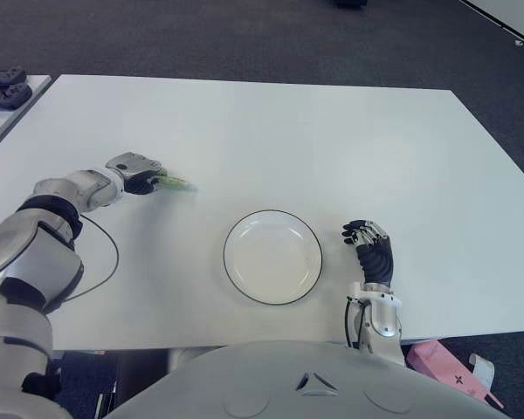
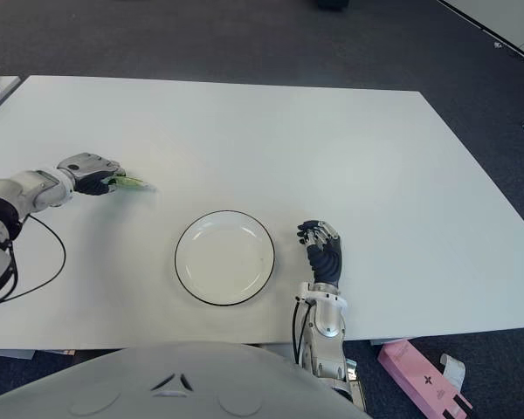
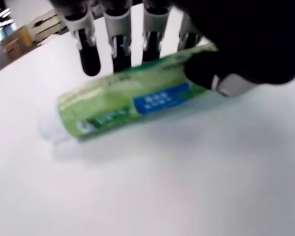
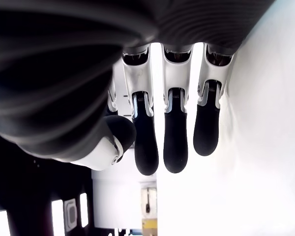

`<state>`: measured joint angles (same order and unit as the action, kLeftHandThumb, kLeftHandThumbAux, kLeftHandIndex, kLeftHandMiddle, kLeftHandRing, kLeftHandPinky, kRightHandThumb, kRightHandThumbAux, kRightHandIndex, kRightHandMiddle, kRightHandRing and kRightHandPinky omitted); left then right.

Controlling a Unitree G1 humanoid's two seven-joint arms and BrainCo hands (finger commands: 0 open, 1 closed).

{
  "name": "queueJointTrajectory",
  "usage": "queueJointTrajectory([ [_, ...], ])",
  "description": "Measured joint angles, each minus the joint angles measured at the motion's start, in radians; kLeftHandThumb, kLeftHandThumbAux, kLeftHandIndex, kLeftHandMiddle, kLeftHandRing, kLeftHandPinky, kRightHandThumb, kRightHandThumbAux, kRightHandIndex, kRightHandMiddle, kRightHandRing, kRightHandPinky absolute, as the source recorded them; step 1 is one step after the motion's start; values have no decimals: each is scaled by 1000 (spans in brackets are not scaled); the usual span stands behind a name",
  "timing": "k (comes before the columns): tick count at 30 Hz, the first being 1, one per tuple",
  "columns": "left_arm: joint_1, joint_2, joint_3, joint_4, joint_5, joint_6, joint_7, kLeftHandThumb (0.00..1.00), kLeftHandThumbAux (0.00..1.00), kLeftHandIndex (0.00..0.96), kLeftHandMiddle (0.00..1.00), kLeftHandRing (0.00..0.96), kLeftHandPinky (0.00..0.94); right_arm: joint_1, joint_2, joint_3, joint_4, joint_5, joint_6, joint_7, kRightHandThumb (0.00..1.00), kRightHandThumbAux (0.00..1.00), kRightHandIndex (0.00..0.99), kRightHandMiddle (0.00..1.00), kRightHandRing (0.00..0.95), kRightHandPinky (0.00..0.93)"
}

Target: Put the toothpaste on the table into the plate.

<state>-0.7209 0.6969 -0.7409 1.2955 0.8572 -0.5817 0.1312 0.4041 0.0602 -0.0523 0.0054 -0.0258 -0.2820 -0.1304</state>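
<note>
A green toothpaste tube (image 3: 132, 98) with a blue label lies flat on the white table (image 1: 332, 148), at the left. My left hand (image 1: 140, 175) is right at its end: the straight fingers (image 3: 120, 49) stand along the far side of the tube and the thumb (image 3: 206, 71) touches its near side. The tube (image 1: 175, 183) sticks out to the right of the hand and still lies on the table. The round white plate (image 1: 228, 257) with a dark rim sits empty at the front centre. My right hand (image 1: 371, 249) shows just right of the plate, fingers relaxed and holding nothing.
A black cable (image 1: 109, 253) loops over the table beside my left arm. Dark devices (image 1: 4, 87) lie on a neighbouring surface at the far left. A pink box (image 1: 445, 367) is on the floor at the front right, beyond the table's edge.
</note>
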Motion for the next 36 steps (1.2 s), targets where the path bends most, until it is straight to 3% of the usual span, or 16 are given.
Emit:
queueJointTrajectory([
  [6, 11, -4, 94, 5, -122, -1, -122, 855, 388, 284, 414, 473, 491, 3, -3, -6, -1, 0, 0, 2, 710, 728, 428, 495, 493, 488],
  [14, 22, -9, 150, -2, -209, -3, -237, 820, 389, 280, 404, 448, 460, 7, -3, -7, -11, 5, 2, 6, 709, 727, 429, 492, 494, 490],
  [29, 36, -20, 160, -19, -224, -3, -251, 830, 384, 318, 407, 442, 460, 20, -7, -10, -19, 10, 6, 13, 709, 729, 428, 495, 491, 482],
  [36, 37, -21, 151, -22, -221, -1, -235, 849, 377, 378, 433, 466, 471, 22, -7, -11, -22, 3, 7, 12, 709, 729, 428, 495, 495, 488],
])
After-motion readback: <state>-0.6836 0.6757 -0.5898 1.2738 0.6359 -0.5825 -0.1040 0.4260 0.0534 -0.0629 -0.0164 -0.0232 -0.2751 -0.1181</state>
